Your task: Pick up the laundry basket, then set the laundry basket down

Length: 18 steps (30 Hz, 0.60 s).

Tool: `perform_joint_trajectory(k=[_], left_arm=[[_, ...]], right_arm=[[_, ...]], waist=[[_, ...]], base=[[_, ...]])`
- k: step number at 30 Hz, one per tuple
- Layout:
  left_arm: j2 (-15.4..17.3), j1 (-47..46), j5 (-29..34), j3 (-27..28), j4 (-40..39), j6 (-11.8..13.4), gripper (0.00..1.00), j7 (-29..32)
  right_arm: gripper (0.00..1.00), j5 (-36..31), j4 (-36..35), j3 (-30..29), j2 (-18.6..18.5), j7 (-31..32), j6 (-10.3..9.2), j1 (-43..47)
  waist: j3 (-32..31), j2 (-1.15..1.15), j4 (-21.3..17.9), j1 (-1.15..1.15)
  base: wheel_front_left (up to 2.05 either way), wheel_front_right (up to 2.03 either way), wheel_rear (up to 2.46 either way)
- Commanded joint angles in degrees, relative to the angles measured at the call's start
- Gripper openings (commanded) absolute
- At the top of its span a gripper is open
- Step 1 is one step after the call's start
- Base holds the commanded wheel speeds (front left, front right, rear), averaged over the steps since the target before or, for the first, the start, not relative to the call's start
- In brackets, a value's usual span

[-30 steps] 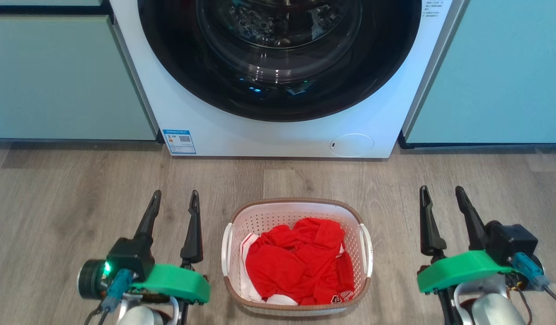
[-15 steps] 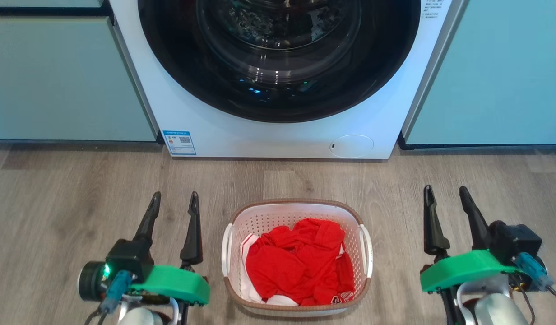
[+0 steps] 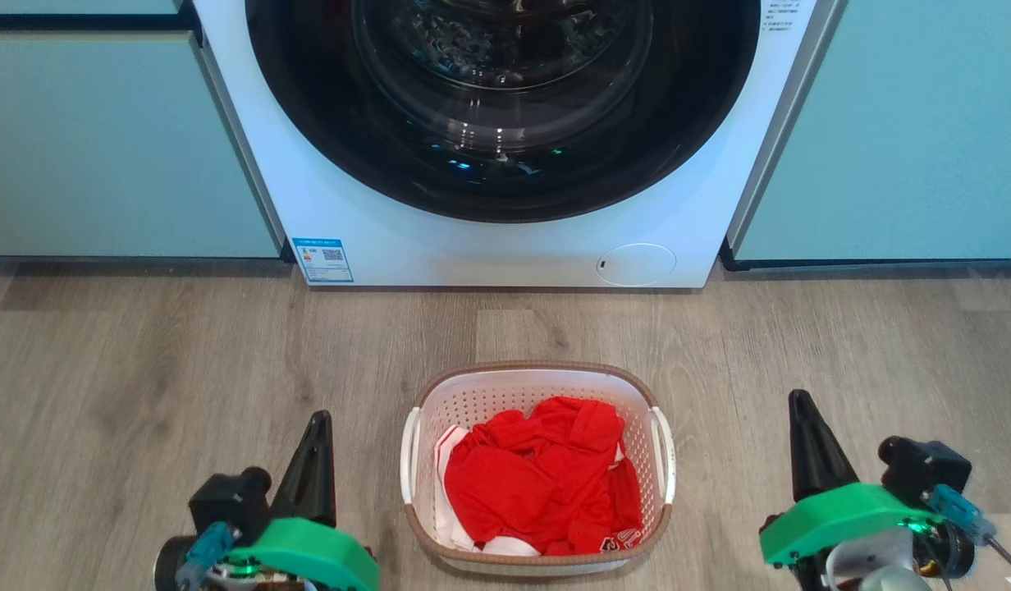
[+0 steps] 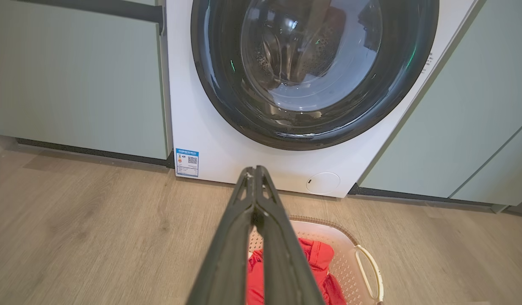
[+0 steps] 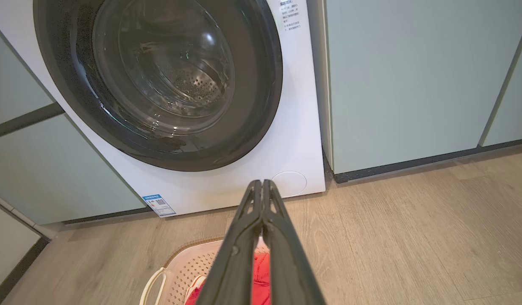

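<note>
The laundry basket is white perforated plastic with a brown rim and white side handles. It stands on the wood floor in front of the washer and holds red clothes. My left gripper is shut and empty, hovering to the basket's left, apart from its handle. My right gripper is shut and empty, farther off on the basket's right. In the left wrist view the closed left gripper points at the washer, with the laundry basket below it. In the right wrist view the right gripper is shut above the laundry basket.
A white front-loading washer with a dark round door stands just behind the basket. Pale green cabinets flank the washer on both sides. Wood floor stretches left and right of the basket.
Both grippers have gone from open to shut and have drawn back toward the bottom of the head view. The basket has stayed in place.
</note>
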Motion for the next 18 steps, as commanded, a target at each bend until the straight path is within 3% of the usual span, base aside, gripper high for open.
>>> perform_joint_trajectory(k=[1,18], left_arm=[[0.26,-2.84,-1.64,0.89,-1.61,-0.46,0.0,0.25],[0.82,-4.27,-13.28,2.88,-0.16,-2.07,0.0,2.44]], right_arm=[[0.0,1.59,-1.67,-0.49,-0.57,0.21,0.02,-2.14],[0.0,12.34,-0.85,-1.43,-1.08,2.5,0.06,-3.14]], waist=[[0.0,0.0,-0.05,0.0],[0.07,0.0,-0.71,0.0]], base=[[0.0,0.0,0.0],[0.0,0.0,0.0]])
